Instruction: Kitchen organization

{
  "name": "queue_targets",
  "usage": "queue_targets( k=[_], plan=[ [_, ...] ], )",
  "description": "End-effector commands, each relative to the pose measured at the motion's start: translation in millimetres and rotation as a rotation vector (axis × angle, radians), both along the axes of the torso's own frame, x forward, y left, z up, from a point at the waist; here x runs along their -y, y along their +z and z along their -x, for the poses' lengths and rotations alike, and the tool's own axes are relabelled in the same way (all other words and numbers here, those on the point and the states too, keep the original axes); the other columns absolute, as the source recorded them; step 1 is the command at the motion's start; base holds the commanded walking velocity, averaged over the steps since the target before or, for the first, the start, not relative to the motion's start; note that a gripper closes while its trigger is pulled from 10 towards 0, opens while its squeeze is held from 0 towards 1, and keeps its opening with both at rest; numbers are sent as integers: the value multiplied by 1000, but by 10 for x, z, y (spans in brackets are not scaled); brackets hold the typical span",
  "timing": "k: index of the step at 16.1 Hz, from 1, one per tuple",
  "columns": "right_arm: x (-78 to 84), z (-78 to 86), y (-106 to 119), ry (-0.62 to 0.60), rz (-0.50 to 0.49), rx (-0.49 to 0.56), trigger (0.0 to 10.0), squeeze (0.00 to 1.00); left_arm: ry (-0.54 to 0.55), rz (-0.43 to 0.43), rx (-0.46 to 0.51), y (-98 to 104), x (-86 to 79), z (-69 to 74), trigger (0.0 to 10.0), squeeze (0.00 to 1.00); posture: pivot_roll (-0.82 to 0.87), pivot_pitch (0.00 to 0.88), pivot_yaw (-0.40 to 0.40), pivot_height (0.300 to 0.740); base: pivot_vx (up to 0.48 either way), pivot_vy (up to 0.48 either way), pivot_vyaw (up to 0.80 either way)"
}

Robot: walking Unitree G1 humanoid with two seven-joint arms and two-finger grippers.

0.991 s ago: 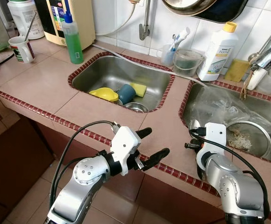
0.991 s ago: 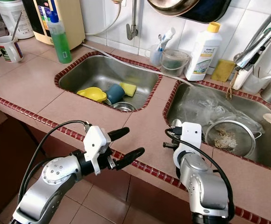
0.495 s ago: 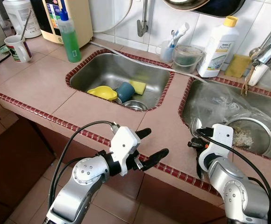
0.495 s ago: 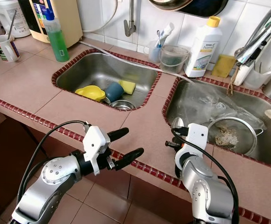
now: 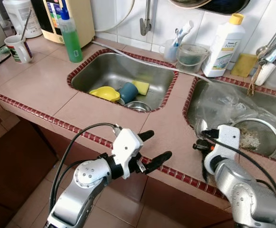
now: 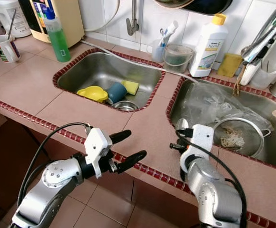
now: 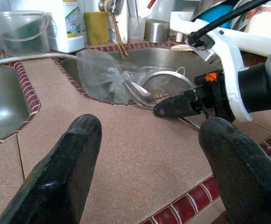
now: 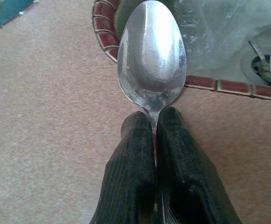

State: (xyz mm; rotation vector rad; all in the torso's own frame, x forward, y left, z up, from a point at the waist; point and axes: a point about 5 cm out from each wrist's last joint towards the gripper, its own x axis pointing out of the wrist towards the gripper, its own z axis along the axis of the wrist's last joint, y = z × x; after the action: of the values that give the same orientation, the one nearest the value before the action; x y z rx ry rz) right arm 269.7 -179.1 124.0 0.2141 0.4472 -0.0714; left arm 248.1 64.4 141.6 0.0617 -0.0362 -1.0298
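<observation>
Right gripper is pinched tight on the spoon at its neck, bowl pointing straight out along the fingers, over the counter at the right sink's near-left rim. Left gripper hangs wide and empty, further off.

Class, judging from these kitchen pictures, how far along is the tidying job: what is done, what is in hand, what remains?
Done: nothing visibly put away. In hand: the right gripper is shut on a metal spoon, held over the counter at the right sink's edge; the left gripper is open, holding nothing. Left: the yellow bowl, blue cup and sponge lie in the left sink; a strainer and plastic bag sit in the right one.
</observation>
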Motion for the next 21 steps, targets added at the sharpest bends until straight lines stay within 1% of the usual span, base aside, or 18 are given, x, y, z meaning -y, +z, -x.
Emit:
queue_targets(
  k=[1, 3, 7, 8, 9, 10, 11, 13, 14, 15, 16, 17, 19, 21],
  plan=[
    [83, 0, 81, -36, 24, 18, 0, 0, -16, -1, 7, 24, 19, 15, 10000, 0, -137, 98, -12, 740, 0, 0, 0],
    [82, -48, 248, -27, 29, 73, 0, 0, -21, 0, 7, 23, 35, 10, 10000, 0, -138, 95, -11, 740, 0, 0, 0],
    [63, -72, 376, -12, 47, 120, 0, 0, -25, 0, 10, 19, 46, 5, 10000, 0, -141, 86, -11, 740, 0, 0, 0],
    [52, -73, 379, -6, 46, 132, 0, 0, -25, -1, 11, 18, 47, 6, 10000, 0, -141, 85, -11, 740, 0, 0, 0],
    [51, -70, 391, -13, 59, 173, 0, 0, -24, -2, 11, 14, 46, 6, 10000, 0, -139, 81, -12, 740, 0, 0, 0],
    [59, -68, 401, -31, 32, 202, 0, 0, -23, -2, 11, 13, 44, 3, 10000, 0, -138, 79, -11, 740, 0, 0, 0],
    [55, -62, 425, -17, 46, 242, 0, 0, -16, 3, 7, 13, 37, -6, 10000, 0, -137, 79, -9, 740, 0, 0, 0],
    [46, -55, 461, 7, 37, 310, 0, 0, -6, 10, 6, 21, 25, -22, 10000, 0, -136, 81, -9, 740, 0, 0, 0],
    [35, -38, 513, 41, 30, 393, 0, 0, 9, 20, 3, 32, 9, -47, 10000, 0, -137, 80, -6, 740, 0, 0, 0],
    [35, -35, 522, 43, 22, 408, 0, 0, 13, 23, 3, 35, 6, -54, 10000, 0, -137, 80, -6, 740, 0, 0, 0],
    [33, -16, 607, 65, -11, 497, 0, 0, 40, 42, 6, 68, -11, -96, 10000, 0, -136, 87, -3, 740, 0, 0, 0],
    [33, 11, 634, 67, -19, 545, 0, 0, 64, 58, 0, 78, -36, -125, 10000, 0, -137, 87, 0, 740, 0, 0, 0],
    [33, 25, 639, 69, 8, 608, 0, 0, 117, 66, 6, 95, -73, -222, 10000, 0, -138, 79, 1, 740, 0, 0, 0],
    [18, 73, 665, 81, 25, 683, 0, 0, 180, 84, -5, 106, -147, -303, 10000, 0, -142, 78, 10, 740, 0, 0, 0]
  ],
)
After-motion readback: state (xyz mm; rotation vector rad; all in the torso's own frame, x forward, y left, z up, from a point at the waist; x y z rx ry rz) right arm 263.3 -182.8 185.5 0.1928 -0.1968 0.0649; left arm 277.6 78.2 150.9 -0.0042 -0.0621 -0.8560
